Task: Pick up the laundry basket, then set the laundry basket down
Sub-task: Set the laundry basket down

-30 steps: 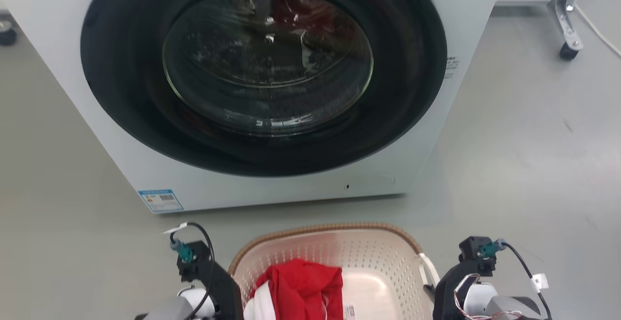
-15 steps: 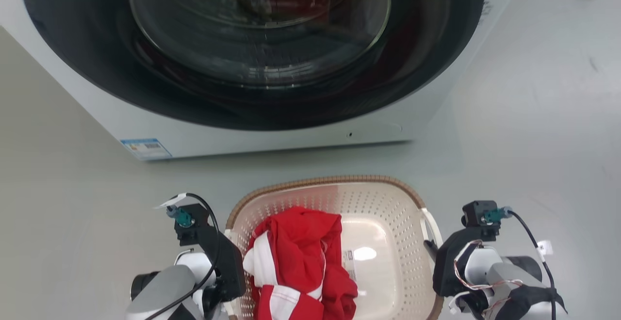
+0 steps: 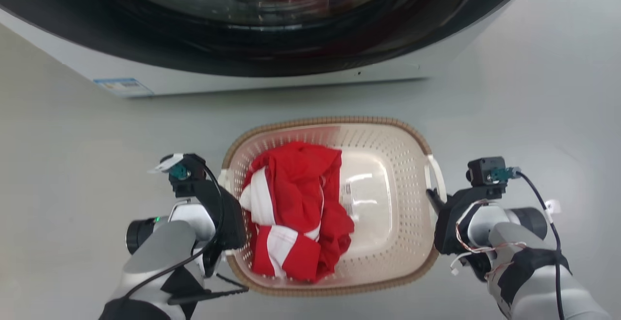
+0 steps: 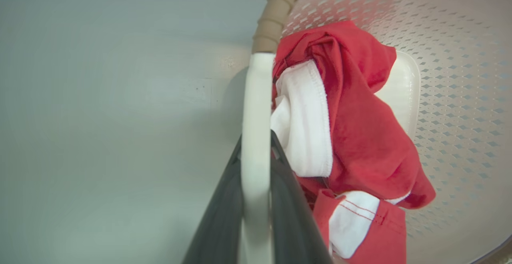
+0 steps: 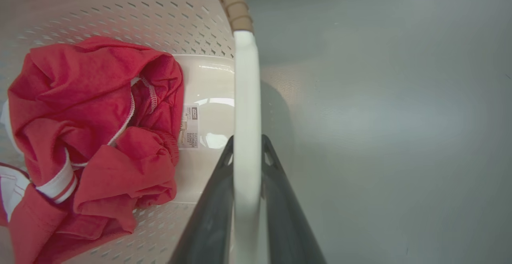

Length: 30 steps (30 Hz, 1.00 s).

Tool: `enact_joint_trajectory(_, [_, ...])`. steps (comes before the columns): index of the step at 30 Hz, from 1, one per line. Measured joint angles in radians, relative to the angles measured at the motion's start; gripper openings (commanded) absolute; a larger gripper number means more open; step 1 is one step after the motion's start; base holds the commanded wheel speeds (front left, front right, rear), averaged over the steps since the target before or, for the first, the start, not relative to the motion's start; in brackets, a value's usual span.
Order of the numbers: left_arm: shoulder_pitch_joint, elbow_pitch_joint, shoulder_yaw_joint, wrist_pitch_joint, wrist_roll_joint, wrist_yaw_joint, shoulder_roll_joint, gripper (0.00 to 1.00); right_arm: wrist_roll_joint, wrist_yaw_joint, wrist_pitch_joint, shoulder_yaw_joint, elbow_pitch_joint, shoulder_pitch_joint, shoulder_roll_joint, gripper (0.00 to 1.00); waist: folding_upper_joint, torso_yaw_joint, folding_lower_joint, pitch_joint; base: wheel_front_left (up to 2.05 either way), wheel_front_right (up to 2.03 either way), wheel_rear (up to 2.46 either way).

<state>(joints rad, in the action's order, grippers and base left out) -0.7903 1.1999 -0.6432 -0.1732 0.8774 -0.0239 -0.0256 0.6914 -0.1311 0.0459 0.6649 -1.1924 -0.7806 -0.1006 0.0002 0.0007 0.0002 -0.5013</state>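
At its white handles (image 3: 436, 177), left hand (image 4: 256, 146) and right hand (image 5: 247, 141) pinch the perforated laundry basket (image 3: 410, 213)

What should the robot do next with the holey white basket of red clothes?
Probably lower both arms together, level. The left gripper and right gripper each clamp a white handle of the cream-white perforated plastic laundry basket, red-and-white clothes heap toward its left, and I can't tell whether it touches the grey floor.

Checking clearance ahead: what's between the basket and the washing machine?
Only a bare strip of grey floor separates the laundry basket rim from the washing machine base, as the head view shows.
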Motion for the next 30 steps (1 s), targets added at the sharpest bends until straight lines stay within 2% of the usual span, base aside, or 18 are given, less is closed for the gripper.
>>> enact_joint_trajectory(16, [-0.114, -0.020, -0.004, 0.116, -0.016, 0.015, -0.006, 0.00, -0.038, 0.000, -0.079, 0.038, 0.028, -0.125, -0.026, 0.00, 0.0000, 0.020, 0.0000, -0.232, 0.00, 0.00, 0.00])
enact_joint_trajectory(30, [-0.138, -0.015, -0.018, 0.186, -0.024, 0.015, -0.011, 0.00, -0.041, 0.000, -0.128, 0.055, 0.025, -0.150, -0.030, 0.00, -0.0001, 0.024, -0.0002, -0.306, 0.00, 0.00, 0.00])
